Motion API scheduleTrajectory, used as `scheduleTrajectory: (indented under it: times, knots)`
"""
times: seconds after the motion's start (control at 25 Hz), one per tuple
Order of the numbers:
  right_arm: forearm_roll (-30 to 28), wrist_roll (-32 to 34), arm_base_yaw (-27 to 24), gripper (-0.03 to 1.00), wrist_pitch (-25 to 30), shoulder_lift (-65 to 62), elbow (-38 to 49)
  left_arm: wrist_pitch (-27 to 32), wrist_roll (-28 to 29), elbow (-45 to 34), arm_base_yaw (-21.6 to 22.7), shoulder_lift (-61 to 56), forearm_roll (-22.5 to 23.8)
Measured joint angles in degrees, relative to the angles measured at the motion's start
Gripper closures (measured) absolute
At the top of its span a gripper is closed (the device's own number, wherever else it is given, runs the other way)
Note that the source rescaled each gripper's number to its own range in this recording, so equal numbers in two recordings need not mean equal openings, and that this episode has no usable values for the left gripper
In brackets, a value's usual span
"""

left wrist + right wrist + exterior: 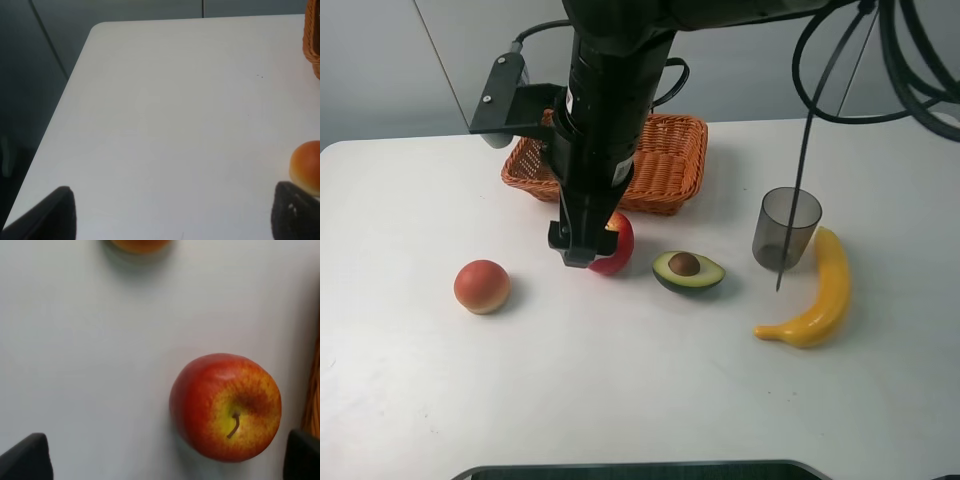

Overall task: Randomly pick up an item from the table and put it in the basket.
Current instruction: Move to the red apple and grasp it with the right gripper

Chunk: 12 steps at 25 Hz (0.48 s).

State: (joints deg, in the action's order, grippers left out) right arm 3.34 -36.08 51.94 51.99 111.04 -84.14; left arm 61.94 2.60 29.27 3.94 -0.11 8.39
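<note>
Masking much of the apple (622, 245) — right tool (585, 250), jaws spread.

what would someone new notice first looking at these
The big black arm fills the middle of the high view, its open right gripper above the red apple, just in front of the wicker basket. Next comes the bright yellow banana on the right beside the grey cup, with the halved avocado between cup and apple.
</note>
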Motion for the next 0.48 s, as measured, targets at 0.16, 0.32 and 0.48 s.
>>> scheduleTrajectory:
  times: [0.16,0.32,0.48]
  knots:
    - [3.7,4.4,-2.2,-0.03,2.4,2.1,-1.0,0.0,0.0,0.0,0.0,0.0,0.0]
    - [6.6,19.2,-4.1,-0.03,2.4,2.4,-1.3,0.0,0.0,0.0,0.0,0.0,0.0]
    - [5.5,32.5,-4.9,-0.03,2.3,2.4,-1.3,0.0,0.0,0.0,0.0,0.0,0.0]
